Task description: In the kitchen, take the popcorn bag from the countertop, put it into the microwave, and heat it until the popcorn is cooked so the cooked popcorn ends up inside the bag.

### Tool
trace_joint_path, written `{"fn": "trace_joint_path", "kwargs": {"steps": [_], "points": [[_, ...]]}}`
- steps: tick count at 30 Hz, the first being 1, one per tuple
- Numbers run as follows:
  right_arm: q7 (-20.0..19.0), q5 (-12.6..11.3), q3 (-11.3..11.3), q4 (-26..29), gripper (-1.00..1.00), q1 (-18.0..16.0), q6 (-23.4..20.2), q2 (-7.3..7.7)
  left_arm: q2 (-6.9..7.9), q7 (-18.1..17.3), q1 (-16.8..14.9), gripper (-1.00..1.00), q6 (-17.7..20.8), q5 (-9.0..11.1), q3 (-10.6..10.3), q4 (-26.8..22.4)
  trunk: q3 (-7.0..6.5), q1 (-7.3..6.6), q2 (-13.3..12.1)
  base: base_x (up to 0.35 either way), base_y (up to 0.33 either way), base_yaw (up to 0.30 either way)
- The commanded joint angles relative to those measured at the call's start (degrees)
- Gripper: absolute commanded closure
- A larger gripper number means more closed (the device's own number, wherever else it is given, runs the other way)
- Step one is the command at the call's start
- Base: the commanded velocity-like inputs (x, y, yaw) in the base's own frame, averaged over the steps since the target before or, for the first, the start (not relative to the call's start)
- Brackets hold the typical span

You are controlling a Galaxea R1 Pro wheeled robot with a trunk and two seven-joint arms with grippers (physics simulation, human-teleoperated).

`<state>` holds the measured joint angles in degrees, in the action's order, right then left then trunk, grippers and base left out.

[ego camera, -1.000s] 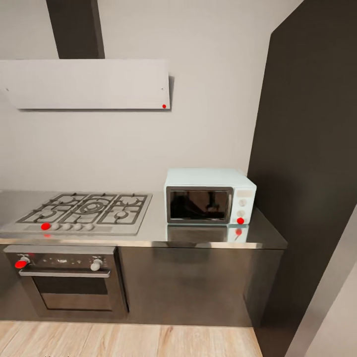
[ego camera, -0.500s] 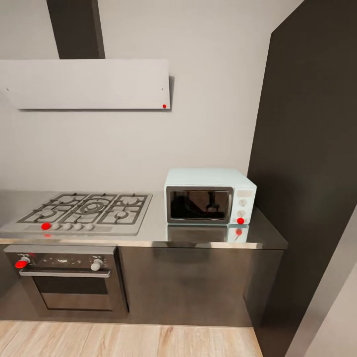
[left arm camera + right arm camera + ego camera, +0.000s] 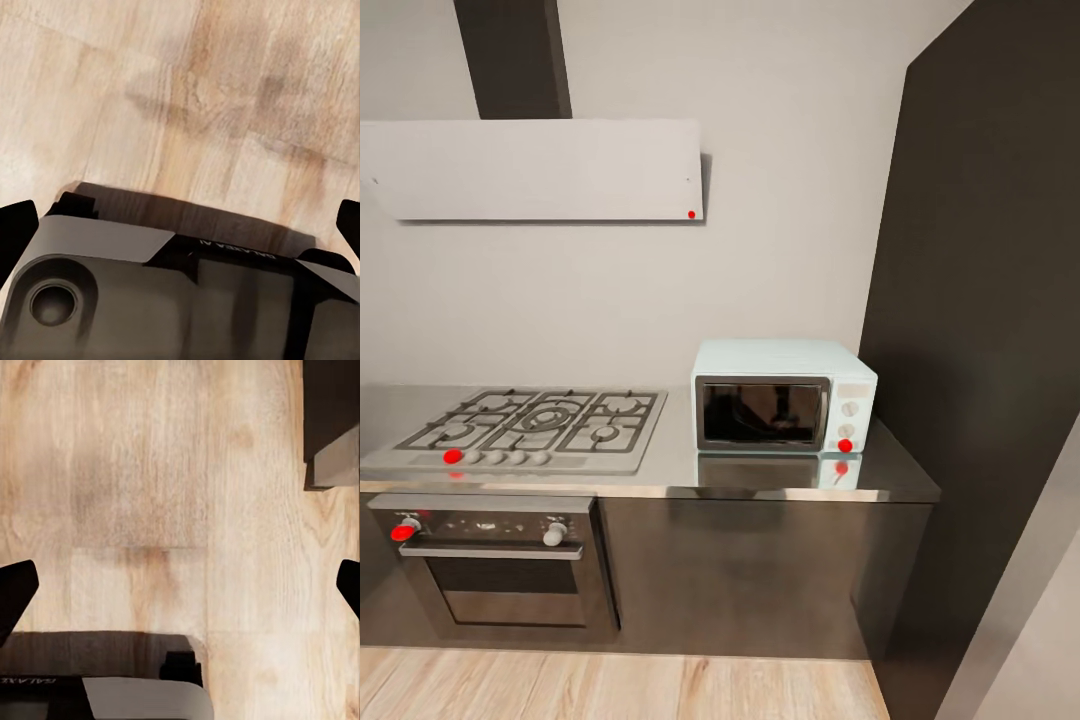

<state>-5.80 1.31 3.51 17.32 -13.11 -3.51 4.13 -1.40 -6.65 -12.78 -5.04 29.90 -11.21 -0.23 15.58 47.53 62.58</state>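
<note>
left tool (image 3: 180,225): fingertips at both edges of the left wrist view, spread wide, nothing between; hangs over the wood floor (image 3: 187,82) above the robot's own dark base (image 3: 150,300).
right tool (image 3: 180,585): same pose, fingers wide apart, empty, over floor planks; corner of a dark cabinet plinth (image 3: 330,427) near.
microwave (image 3: 782,395): door shut, on the right part of the table (image 3: 680,470), just beside the tall dark cabinet (image 3: 980,350); red marker on its lower knob.
hob (image 3: 525,428): left of microwave, oven (image 3: 495,560) under it, white hood (image 3: 535,168) above.
popcorn bag: no bag on the visible stretch of table; probably beyond the frame, can't tell which side.
step (judgement): robot stands off from the table, arms stowed; locating the bag comes first.
risk 1: driving in blind with arms low, so a tool or the base clips the cabinet front.
risk 2: searching the wrong way along the table, wasted travel.
risk 3: shut door forgotten, so the bag gets carried over with no free tool to open it.
</note>
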Motion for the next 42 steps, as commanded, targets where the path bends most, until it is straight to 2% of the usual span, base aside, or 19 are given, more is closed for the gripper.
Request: {"fn": "trace_joint_path", "kwargs": {"steps": [1,3,4,7,8,11,15,17,19,23,27,29,32,33,34,35,39,42], "points": [[-0.4,0.0,0.4,4.1,-1.00,0.0,-3.1,-0.09,0.00,-0.2,-0.1,-1.00,-0.2,0.6,-0.5,0.1,0.08,0.00,0.0,0.000,0.000,0.000],[-0.4,-0.1,0.4,11.9,-1.00,0.0,-8.6,-0.75,0.00,-0.2,-0.1,-1.00,-0.2,0.5,-0.5,0.1,0.08,0.00,0.0,0.000,0.000,0.000],[-0.4,-0.1,0.3,16.3,-1.00,0.0,-11.7,-1.59,0.00,-0.2,-0.1,-1.00,-0.3,0.5,-0.5,0.1,0.08,0.00,0.0,0.000,0.000,0.000],[-0.2,0.1,0.3,22.5,-1.00,0.0,-15.4,-3.23,0.00,-0.2,-0.1,-1.00,-0.3,0.4,-0.5,0.1,0.08,0.00,0.0,0.000,0.000,0.000],[-0.1,0.2,0.2,26.7,-1.00,0.1,-17.6,-4.38,0.00,-0.2,-0.1,-1.00,-0.3,0.3,-0.5,0.1,0.08,0.00,0.0,0.000,0.000,0.000],[-0.1,0.3,0.2,32.3,-1.00,0.1,-23.8,-6.12,0.01,-0.2,-0.1,-1.00,-0.3,0.3,-0.5,0.1,0.08,0.00,0.0,0.000,0.000,0.000],[0.1,0.3,0.2,37.2,-1.00,-2.8,-30.7,-7.00,0.00,-0.2,-0.1,-1.00,-0.3,0.1,-0.5,0.0,0.08,0.00,0.0,0.000,0.000,0.000],[0.2,0.3,0.2,40.2,-1.00,-5.6,-34.4,-7.07,-0.01,-0.2,-0.1,-1.00,-0.3,0.0,-0.6,0.0,0.08,0.00,0.0,0.000,0.000,0.000],[0.3,0.4,0.3,41.5,-1.00,-7.4,-36.3,-6.92,0.00,-0.2,-0.1,-1.00,-0.3,-0.1,-0.6,0.0,0.08,0.00,0.0,0.000,0.000,0.000],[1.8,0.4,0.5,43.1,-1.00,-11.0,-37.7,-6.59,0.00,-0.2,-0.1,-1.00,-0.3,-0.1,-0.6,0.0,0.08,0.00,0.0,0.000,0.000,0.000],[4.0,0.3,0.7,47.8,-1.00,-13.4,-38.8,-6.37,0.12,-0.2,-0.1,-1.00,-0.3,0.2,-0.5,0.0,0.08,0.00,0.0,0.000,0.000,0.000],[6.9,0.6,0.7,52.0,-1.00,-15.5,-39.0,-6.31,0.03,-0.2,-0.1,-1.00,-0.3,0.2,-0.6,0.0,0.08,0.00,0.0,0.000,0.000,0.000],[10.2,2.0,0.8,53.7,-1.00,-19.7,-39.4,-6.41,-0.05,-0.2,-0.1,-1.00,-0.3,0.0,-0.6,0.0,0.08,0.00,0.0,0.000,0.000,0.000],[10.4,2.1,0.9,54.7,-1.00,-20.0,-39.3,-6.62,-0.06,-0.2,-0.1,-1.00,-0.3,0.0,-0.7,0.0,0.08,0.00,0.0,0.000,0.000,0.000],[10.6,2.1,1.0,55.9,-1.00,-20.2,-38.9,-6.86,-0.07,-0.2,-0.1,-1.00,-0.3,0.0,-0.7,0.0,0.08,0.00,0.0,0.000,0.000,0.000],[10.7,1.9,1.9,58.7,-1.00,-20.3,-36.6,-7.19,-0.09,-0.2,-0.1,-1.00,-0.3,0.1,-0.7,0.0,0.08,0.00,0.0,0.000,0.000,0.000],[10.7,1.9,2.3,64.6,-1.00,-20.4,-32.2,-7.28,-0.09,-0.2,-0.1,-1.00,-0.3,0.2,-0.7,0.0,0.08,0.00,0.0,0.000,0.000,0.000],[10.6,2.3,2.4,66.3,-1.00,-20.6,-29.9,-7.23,-0.04,-0.2,-0.1,-1.00,-0.3,0.2,-0.7,0.0,0.08,0.00,0.0,0.000,0.000,0.000]]}}
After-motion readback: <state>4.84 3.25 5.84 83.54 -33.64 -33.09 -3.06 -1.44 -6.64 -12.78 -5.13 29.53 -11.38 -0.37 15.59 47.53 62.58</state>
